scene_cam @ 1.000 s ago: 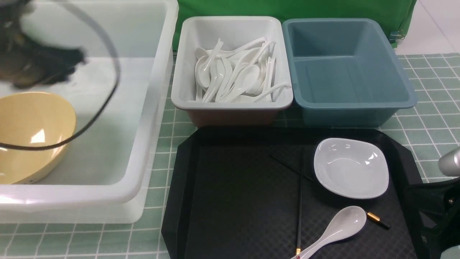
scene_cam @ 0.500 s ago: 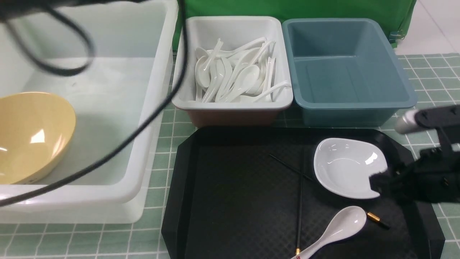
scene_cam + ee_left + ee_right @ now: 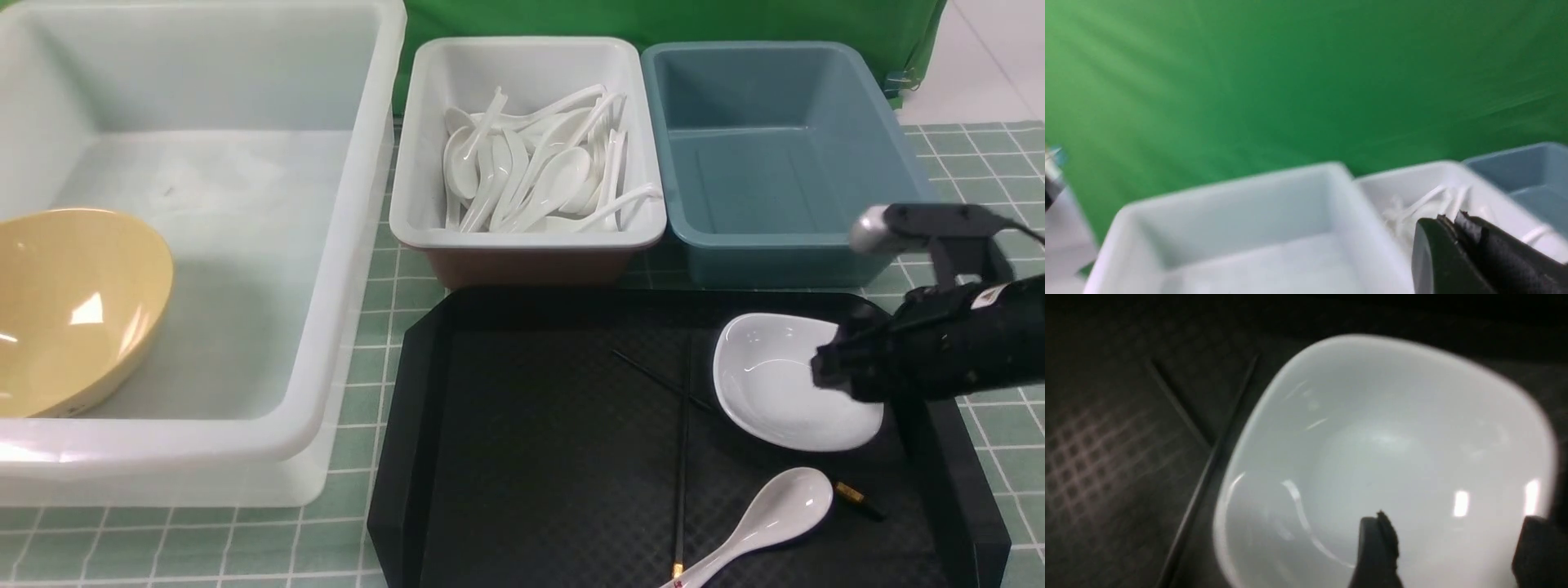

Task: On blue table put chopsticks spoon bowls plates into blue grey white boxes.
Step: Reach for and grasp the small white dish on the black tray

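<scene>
A white squarish plate (image 3: 767,384) sits on the black tray (image 3: 531,441), with a pair of black chopsticks (image 3: 680,457) and a white spoon (image 3: 767,514) beside it. My right gripper (image 3: 829,367) is open, just above the plate's right half; in the right wrist view the gripper (image 3: 1453,539) has its jaws wide apart over the plate (image 3: 1372,437). My left gripper (image 3: 1451,222) is shut and empty, out of the front view. A yellow bowl (image 3: 73,302) lies in the big white box (image 3: 359,245). The grey box (image 3: 408,220) holds several white spoons. The blue box (image 3: 922,229) is empty.
A green backdrop (image 3: 653,20) stands behind the boxes. The table has a green checked cloth (image 3: 359,531). The tray's raised rim (image 3: 963,490) runs under my right arm.
My left arm and its cable have swung up out of the front view. My right gripper has come in from the lower right and moved left and down over the white plate.
</scene>
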